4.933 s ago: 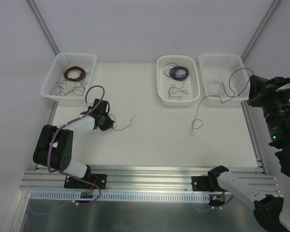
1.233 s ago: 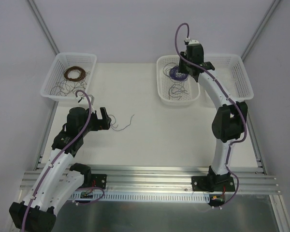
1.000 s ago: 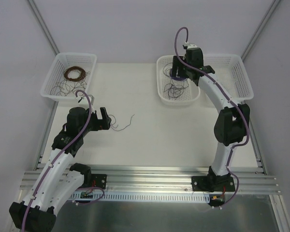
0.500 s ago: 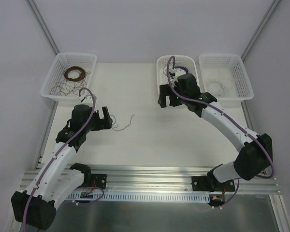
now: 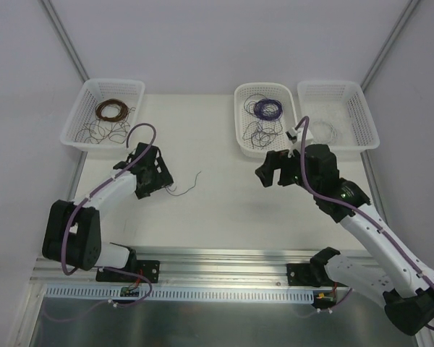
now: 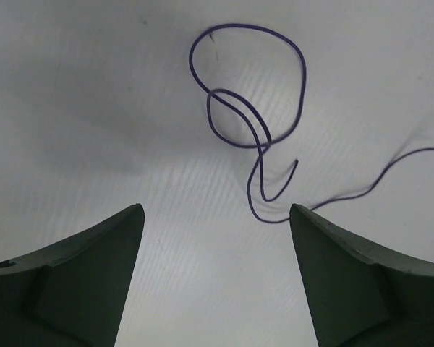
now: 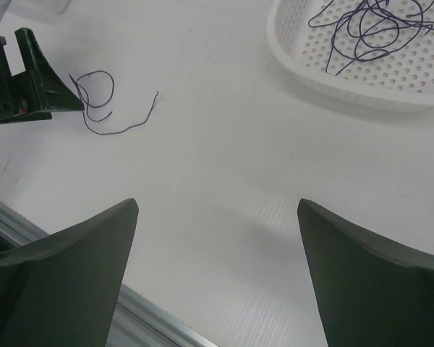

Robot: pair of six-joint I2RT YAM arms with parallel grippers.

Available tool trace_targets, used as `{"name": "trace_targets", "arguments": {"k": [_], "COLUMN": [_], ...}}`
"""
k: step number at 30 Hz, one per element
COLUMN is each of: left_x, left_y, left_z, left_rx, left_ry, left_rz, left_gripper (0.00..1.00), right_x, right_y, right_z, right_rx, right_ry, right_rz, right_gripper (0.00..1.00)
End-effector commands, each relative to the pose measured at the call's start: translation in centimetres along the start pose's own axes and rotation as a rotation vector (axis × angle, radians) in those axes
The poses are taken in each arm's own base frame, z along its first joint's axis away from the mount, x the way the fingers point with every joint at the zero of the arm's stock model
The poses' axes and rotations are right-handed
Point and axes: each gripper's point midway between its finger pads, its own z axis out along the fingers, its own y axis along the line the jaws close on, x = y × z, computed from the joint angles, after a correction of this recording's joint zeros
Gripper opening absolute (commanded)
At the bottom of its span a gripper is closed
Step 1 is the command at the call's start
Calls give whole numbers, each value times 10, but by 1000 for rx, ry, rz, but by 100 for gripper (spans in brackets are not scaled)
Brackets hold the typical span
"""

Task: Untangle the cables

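One thin purple cable lies loose on the white table, left of centre. In the left wrist view it curls into two overlapping loops with a tail running off right. My left gripper hovers at the strand's looped end, jaws open, and the gap between them holds only bare table just short of the loops. My right gripper hangs open and empty over the table's middle right, below the middle basket. Its wrist view shows the strand far off beside the left gripper.
Three white baskets line the back edge. The left one holds a brown coil and loose dark strands, the middle one a purple coil and loose purple strands, the right one a white coil. A metal rail runs along the front.
My right arm has swung out of the middle basket and down over the table, jaws wide. My left arm has folded back, its gripper staying by the strand with jaws a little narrower.
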Motion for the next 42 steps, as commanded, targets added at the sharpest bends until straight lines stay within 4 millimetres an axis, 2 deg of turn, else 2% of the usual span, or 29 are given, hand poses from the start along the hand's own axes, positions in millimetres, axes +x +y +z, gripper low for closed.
{"name": "trace_targets", "arguments": {"k": [1,2,3,8,12,13,15,17,19,21,25,27,33,36,39,40,42], "left_x": [-22,-24,-27,-27,-21,-18,-13,-10,-4,1,9,20,39,47,55,64,65], "left_y": [1,2,0,-2,-9,-10,-12,-15,-19,-26,-53,-72,-127,-145,-161,-166,-173], "left_z": [13,16,18,34,43,47,49,49,46,42,20,7,-48,-69,-102,-111,-129], "left_rx": [-91,-106,-107,-120,-102,-98,-88,-71,-50,-22,78,144,382,487,623,676,746], "left_ry": [-58,-64,-67,-45,1,17,36,48,59,61,34,35,-22,-34,-67,-59,-80], "left_rz": [-96,-101,-103,-94,-90,-85,-77,-66,-39,-11,91,166,413,490,587,635,664], "left_gripper": [81,79,75,59,38,29,20,7,0,0,0,0,0,0,0,0,0], "right_x": [14,16,24,38,44,45,46,48,49,51,53,52,52,52,47,43,38], "right_y": [2,3,2,2,-2,-2,0,2,7,12,24,32,51,55,58,60,66], "right_z": [-12,-18,-18,-25,-24,-23,-22,-20,-19,-17,-10,-8,6,13,18,19,21], "right_rx": [-23,-28,-31,-48,-35,-38,-49,-59,-83,-108,-159,-200,-279,-298,-308,-318,-346], "right_ry": [8,-5,9,10,20,21,23,22,26,28,42,46,63,65,58,51,49], "right_rz": [20,32,37,52,43,43,47,52,60,67,87,100,163,187,177,173,159], "right_gripper": [97,97,97,97,97,97,97,97,97,97,97,97,97,97,97,97,97]}}
